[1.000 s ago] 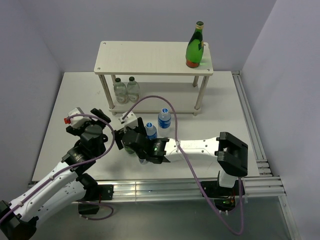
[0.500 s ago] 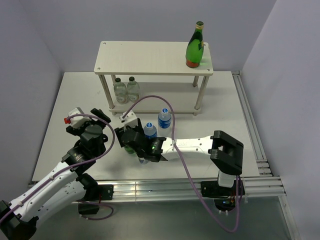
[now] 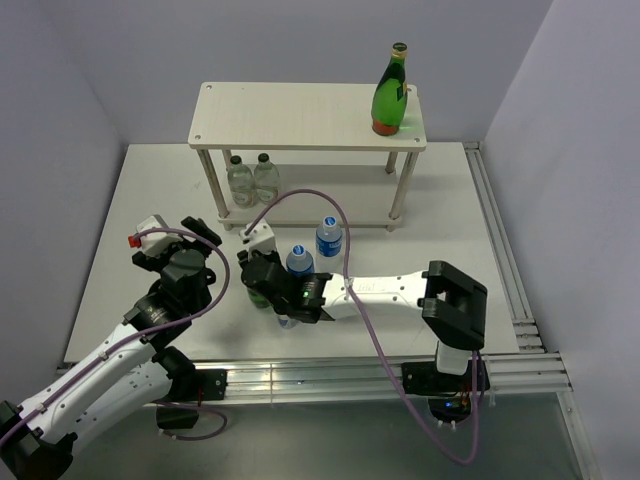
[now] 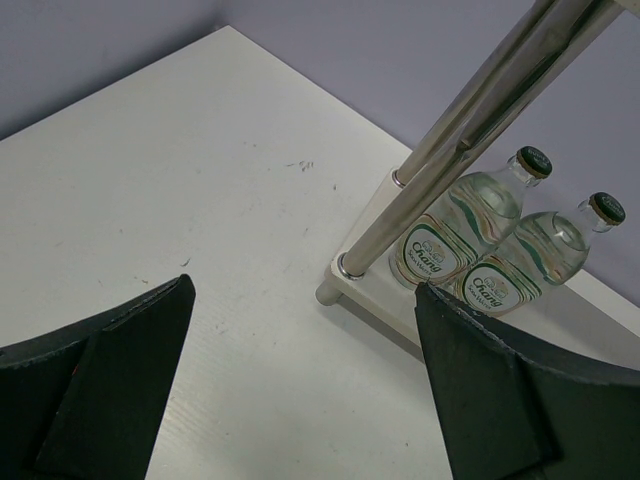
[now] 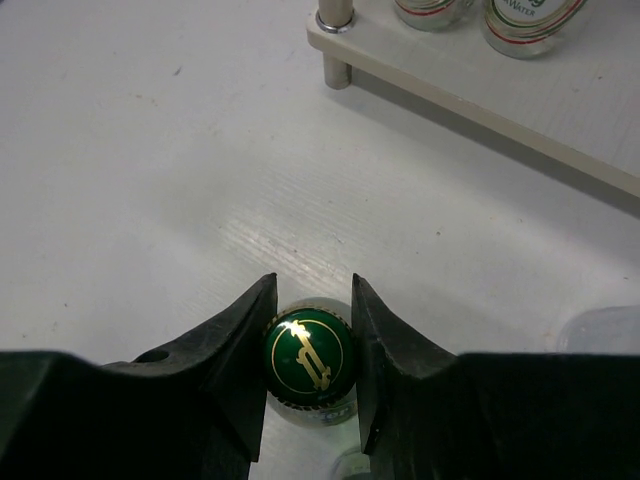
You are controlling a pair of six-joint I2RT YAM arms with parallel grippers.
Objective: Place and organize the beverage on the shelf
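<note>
My right gripper (image 5: 312, 285) is shut on the gold-marked green cap of an upright green bottle (image 5: 308, 358) standing on the table. From above, that gripper (image 3: 262, 272) covers most of the bottle (image 3: 258, 297). Two blue-labelled water bottles (image 3: 300, 261) (image 3: 329, 238) stand just right of it. Another green bottle (image 3: 390, 95) stands on the right end of the shelf's top board (image 3: 290, 115). My left gripper (image 4: 302, 295) is open and holds nothing, facing the shelf's front left leg (image 4: 400, 215); seen from above, it (image 3: 198, 232) hovers left of the right gripper.
Two clear glass bottles with green caps (image 3: 240, 180) (image 3: 266, 178) stand at the left of the shelf's lower board (image 4: 395, 305). A purple cable (image 3: 340, 225) loops over the water bottles. Grey walls close the table on three sides; a metal rail (image 3: 500, 250) runs along its right edge.
The right gripper's jaws have come together on the green bottle's cap, after the arm slid slightly left. The left arm has not moved.
</note>
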